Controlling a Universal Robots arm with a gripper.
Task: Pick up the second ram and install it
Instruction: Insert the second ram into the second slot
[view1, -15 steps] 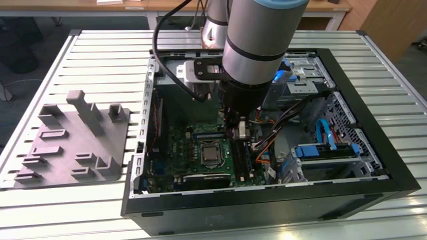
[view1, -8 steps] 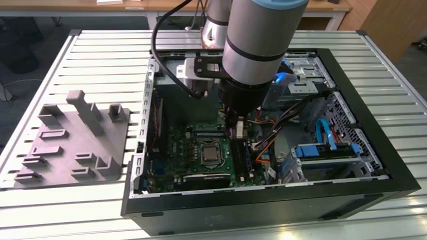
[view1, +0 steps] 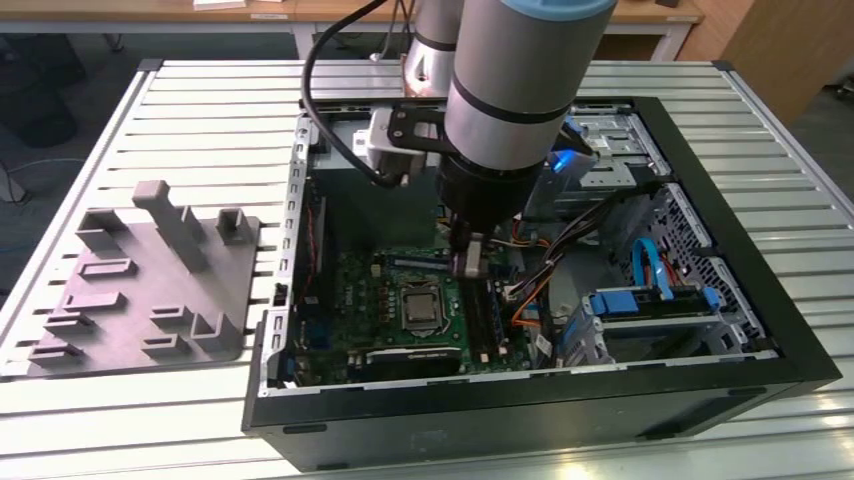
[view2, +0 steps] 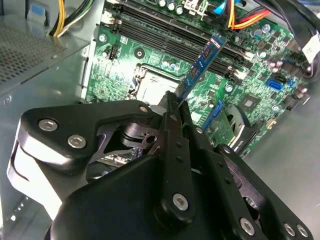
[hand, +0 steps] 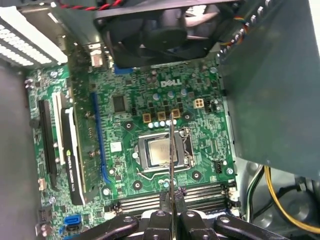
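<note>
The gripper (view2: 174, 102) is clenched on the second ram's (view2: 202, 65) flat faces, likely keeping its edge free, over the green board (view2: 150, 57) near its slots (view2: 160, 26).

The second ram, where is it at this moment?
In both wrist views the second ram is clamped in the gripper, inside the computer case above the green board, near the processor socket and the memory slots.

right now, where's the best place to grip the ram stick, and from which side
By its two flat faces, at the end away from the green board, coming down from above. The second ram is thin and flat, so the gripper pinches across its thickness, leaving the rest free.
</note>
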